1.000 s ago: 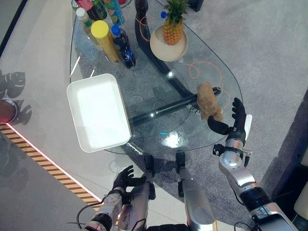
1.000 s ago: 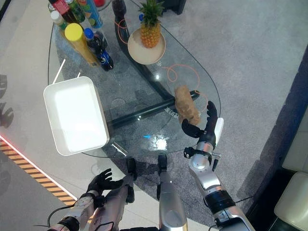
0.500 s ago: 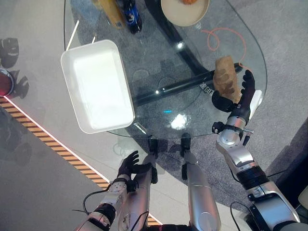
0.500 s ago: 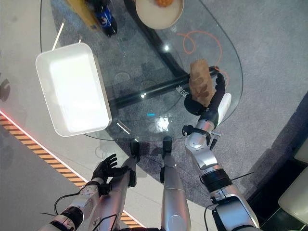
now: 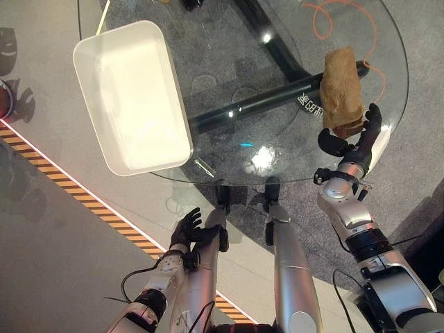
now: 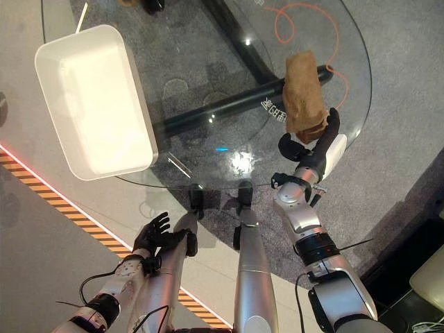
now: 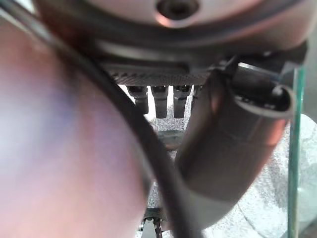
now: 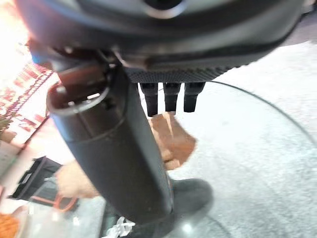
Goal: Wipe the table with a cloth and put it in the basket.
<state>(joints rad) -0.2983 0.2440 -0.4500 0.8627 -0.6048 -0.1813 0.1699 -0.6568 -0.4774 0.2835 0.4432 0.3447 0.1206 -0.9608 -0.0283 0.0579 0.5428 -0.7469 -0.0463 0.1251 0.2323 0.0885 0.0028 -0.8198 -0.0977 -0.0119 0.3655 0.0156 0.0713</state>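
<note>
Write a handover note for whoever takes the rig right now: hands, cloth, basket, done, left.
Right hand: open, at the near end of the brown cloth, no grip yet.
Left hand: open, idle, low beside the table.
Cloth lies on the glass table near its right edge.
White basket sits on the table's left side, nothing in it.
Done: nothing that shows.
Left: grasp the cloth, wipe, drop it in the basket.

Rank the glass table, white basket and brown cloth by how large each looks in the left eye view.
1. Glass table, by far the largest.
2. White basket.
3. Brown cloth, smallest, beside the right hand.
</note>
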